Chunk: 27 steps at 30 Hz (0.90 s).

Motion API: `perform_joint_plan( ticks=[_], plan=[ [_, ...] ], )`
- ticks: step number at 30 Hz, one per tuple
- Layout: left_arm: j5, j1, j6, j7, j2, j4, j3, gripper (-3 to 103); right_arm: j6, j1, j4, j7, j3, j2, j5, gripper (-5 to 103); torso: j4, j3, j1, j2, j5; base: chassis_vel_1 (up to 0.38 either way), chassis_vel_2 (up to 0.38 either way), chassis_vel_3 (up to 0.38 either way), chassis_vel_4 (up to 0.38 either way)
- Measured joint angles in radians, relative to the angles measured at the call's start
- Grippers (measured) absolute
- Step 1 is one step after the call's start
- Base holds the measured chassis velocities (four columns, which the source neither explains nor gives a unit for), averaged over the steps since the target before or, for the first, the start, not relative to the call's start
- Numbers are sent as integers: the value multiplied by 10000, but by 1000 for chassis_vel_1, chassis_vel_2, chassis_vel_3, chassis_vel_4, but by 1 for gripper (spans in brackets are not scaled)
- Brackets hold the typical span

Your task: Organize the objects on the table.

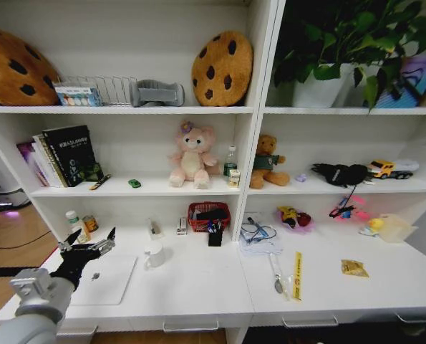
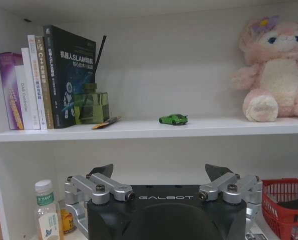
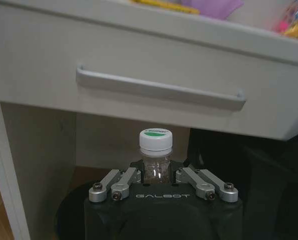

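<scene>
The left gripper covers a corner of the laptop; the right gripper hides the lower body of a clear bottle; the pink plush toy is cut off at the picture's edge; print on the yellow strip is too small to read

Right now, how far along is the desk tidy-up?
Early. In hand: the right gripper is shut on a clear white-capped bottle below the drawer front. The left gripper hovers open above the silver laptop. Left on the white desk: yellow strip, spoon, yellow packet.
</scene>
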Motion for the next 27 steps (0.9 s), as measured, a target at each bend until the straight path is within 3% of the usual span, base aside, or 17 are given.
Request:
perform_joint_plan(
  ticks=[6, 9, 14, 27],
  plan=[
    [0, 0, 0, 0, 0, 0, 0, 100, 1026, 3113, -4258, -378, -862, 470, -836, 25, -1, 0, 0, 0, 1, 0, 0, 0, 0],
    [0, 0, 0, 0, 0, -1, 0, 100, 1492, 4212, -5609, -436, -915, 631, -1421, 25, 8, 0, 1, 0, -1, 0, 0, 0, 0],
    [0, 0, 0, 0, 0, -1, 0, 100, 1810, 5607, -7528, -543, -856, 930, -2007, 25, 1, 1, 1, 0, 1, 0, 0, 0, 0],
    [0, 0, 0, 0, 0, -1, 0, 100, 1562, 6671, -8196, -629, -753, 1361, -2373, 24, 1, 0, 1, 0, -2, 0, 0, 0, 0]
  ],
)
